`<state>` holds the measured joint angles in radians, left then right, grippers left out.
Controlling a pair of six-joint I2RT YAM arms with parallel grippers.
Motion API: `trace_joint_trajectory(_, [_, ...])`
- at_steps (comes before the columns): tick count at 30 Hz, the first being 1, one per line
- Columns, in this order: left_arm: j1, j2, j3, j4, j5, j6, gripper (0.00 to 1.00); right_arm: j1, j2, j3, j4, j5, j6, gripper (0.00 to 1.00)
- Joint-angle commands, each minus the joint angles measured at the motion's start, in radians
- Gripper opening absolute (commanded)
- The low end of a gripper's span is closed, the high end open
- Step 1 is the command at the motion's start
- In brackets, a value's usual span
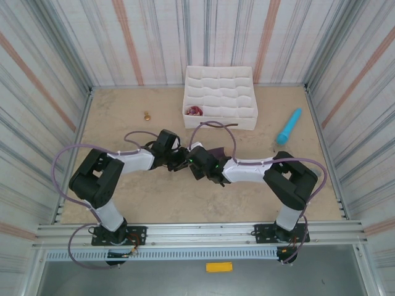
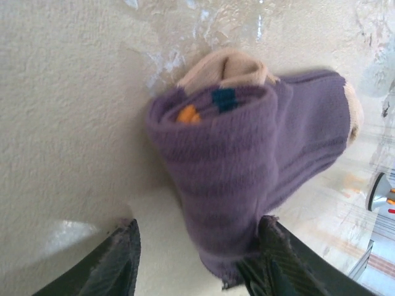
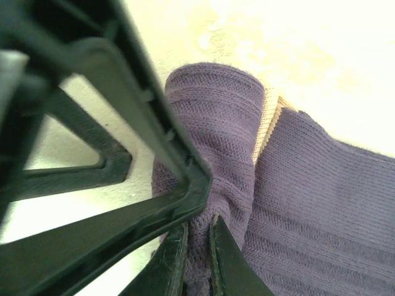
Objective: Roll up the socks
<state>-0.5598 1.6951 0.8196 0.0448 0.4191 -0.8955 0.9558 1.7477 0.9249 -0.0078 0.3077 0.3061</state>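
A tan desk (image 1: 154,197) is seen from above, with striped walls (image 1: 55,55) set around it. A white box (image 1: 220,92) with many small wavy rows is placed at 12 o'clock, touching the back wall. A turquoise stick (image 1: 289,126) is laid tilted at 2 o'clock, near the box. A tiny gold thing (image 1: 147,115) is found at 11 o'clock. A yellow tag (image 1: 219,267) is seen at 6 o'clock, off the desk.

Purple ribbed sock (image 2: 247,166) with tan heel, orange and teal flecks; turquoise stick (image 1: 289,126); white tray (image 1: 222,121).
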Motion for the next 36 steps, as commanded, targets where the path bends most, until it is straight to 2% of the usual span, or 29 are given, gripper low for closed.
trace_joint_trajectory(1, [0.002,-0.048,-0.015,-0.04,0.003,0.009,0.56,-0.043,0.023,-0.082,-0.049,-0.13,0.024,0.0])
trace_joint_trajectory(7, [0.002,-0.079,-0.028,-0.001,0.005,0.02,0.57,-0.132,-0.025,-0.165,0.075,-0.337,0.066,0.0])
trace_joint_trajectory(14, [0.004,-0.093,-0.044,0.022,-0.005,0.048,0.57,-0.316,-0.022,-0.256,0.253,-0.732,0.196,0.0])
trace_joint_trajectory(17, [0.005,-0.082,-0.037,0.019,-0.003,0.058,0.57,-0.367,-0.007,-0.292,0.319,-0.817,0.264,0.0])
trace_joint_trajectory(27, [0.005,-0.005,0.036,0.027,0.011,0.11,0.54,-0.538,0.095,-0.339,0.445,-0.988,0.5,0.0])
trace_joint_trajectory(36, [-0.026,0.096,0.127,0.095,0.007,0.128,0.54,-0.57,0.125,-0.327,0.408,-0.972,0.537,0.0])
